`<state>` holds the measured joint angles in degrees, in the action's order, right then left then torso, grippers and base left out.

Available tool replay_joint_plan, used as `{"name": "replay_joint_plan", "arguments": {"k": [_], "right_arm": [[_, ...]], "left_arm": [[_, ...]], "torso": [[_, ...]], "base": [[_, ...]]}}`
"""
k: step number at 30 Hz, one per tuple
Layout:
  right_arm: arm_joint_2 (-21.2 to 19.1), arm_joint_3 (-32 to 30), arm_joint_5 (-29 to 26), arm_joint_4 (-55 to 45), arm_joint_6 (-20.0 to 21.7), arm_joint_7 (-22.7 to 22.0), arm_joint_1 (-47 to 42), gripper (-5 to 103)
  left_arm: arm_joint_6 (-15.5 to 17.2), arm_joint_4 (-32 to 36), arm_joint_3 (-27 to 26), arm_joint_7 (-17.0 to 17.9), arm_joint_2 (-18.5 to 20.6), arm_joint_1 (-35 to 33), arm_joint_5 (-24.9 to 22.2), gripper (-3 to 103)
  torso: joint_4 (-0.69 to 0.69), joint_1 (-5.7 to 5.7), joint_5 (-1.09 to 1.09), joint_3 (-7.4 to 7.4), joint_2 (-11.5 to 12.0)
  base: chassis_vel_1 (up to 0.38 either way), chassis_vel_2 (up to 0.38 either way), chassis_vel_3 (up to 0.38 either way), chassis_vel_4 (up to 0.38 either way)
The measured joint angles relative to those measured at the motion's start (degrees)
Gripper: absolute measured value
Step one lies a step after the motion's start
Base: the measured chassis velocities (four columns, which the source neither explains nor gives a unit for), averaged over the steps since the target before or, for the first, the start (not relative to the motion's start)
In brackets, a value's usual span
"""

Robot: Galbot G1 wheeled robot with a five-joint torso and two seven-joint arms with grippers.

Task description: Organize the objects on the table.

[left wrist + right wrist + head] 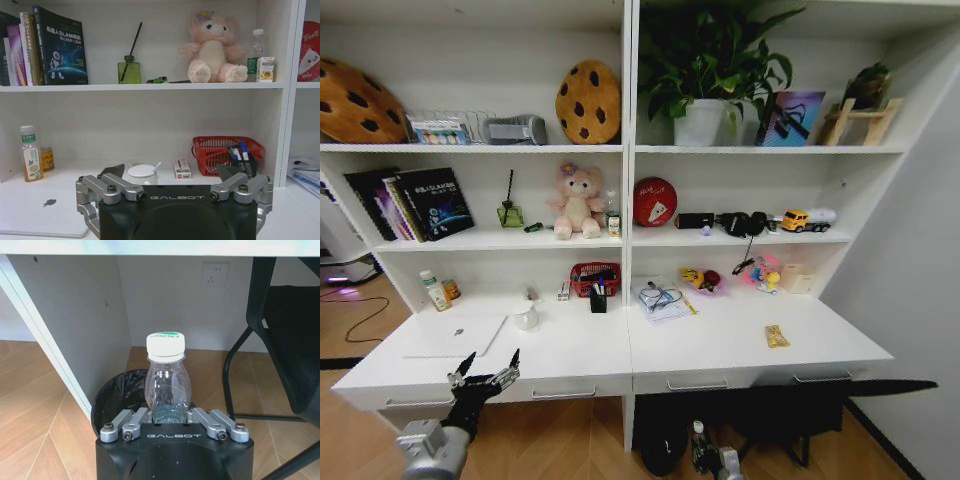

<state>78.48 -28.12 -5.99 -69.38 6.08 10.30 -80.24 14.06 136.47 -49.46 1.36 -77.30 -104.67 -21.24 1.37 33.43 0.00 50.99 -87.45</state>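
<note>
Right gripper (172, 415) is clamped on an empty clear bottle (168, 377) w/ a white cap, held below the desk (720, 345) edge, right above a black-lined bin (117, 392) on the floor. So that bit of rubbish looks nearly dealt with, just not dropped yet.

Left gripper (488, 367) is held at the desk's front edge on the left, fingers apart, nothing in it, aimed at the shelf side.

Plenty is left on the desk, tbh: laptop (455, 335) lies closed on the left, a drink bottle (436, 291) and small jar (452, 290) are parked at the back left, a white cup (526, 316) beside the laptop, red basket (595, 277) w/ pens (239, 151) in a black holder in front of it, papers (660, 300) in the middle, and a yellow packet (777, 337) sits alone on the right. Job is judged early-to-mid, most sorting not done.
</note>
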Motion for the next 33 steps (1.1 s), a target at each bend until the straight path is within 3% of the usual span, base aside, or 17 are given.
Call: {"name": "replay_joint_plan", "arguments": {"k": [33], "right_arm": [[-0.1, -0.69, 1.43, 0.42, -1.87, 0.8, -0.34, 25]], "left_arm": [[0.0, 0.0, 0.0, 0.01, 0.0, 0.0, 0.0, 100]], "torso": [[0.0, 0.04, 0.0, 0.01, 0.01]], "base": [[-0.005, 0.006, 0.004, -0.007]]}}
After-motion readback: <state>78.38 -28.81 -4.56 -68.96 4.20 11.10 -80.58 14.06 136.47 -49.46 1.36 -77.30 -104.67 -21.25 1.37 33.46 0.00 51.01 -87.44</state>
